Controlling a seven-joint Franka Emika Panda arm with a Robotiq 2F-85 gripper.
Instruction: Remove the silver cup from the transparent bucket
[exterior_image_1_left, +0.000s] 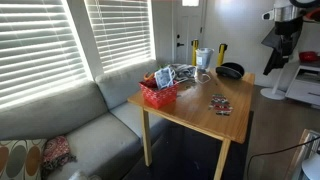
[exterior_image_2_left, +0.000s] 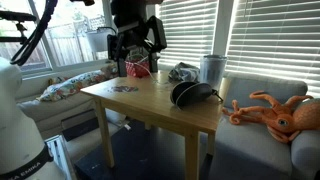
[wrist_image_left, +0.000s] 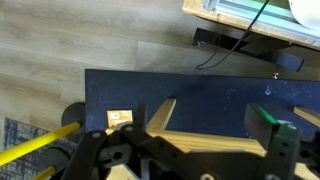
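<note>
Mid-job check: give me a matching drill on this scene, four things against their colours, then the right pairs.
Things:
1 mesh basket
2 bucket
3 bowl
4 octopus toy

Colours:
a black
b orange
c red
d pale, see-through

Pairs: 1-c, 2-d, 3-a, 4-b.

Grey sofa (exterior_image_1_left: 70, 120) beneath blinds (exterior_image_1_left: 45, 40), wooden table (exterior_image_1_left: 195, 105)

Raised pincer (exterior_image_2_left: 138, 54), transparent bucket (exterior_image_2_left: 212, 68) on table (exterior_image_2_left: 140, 100)
</note>
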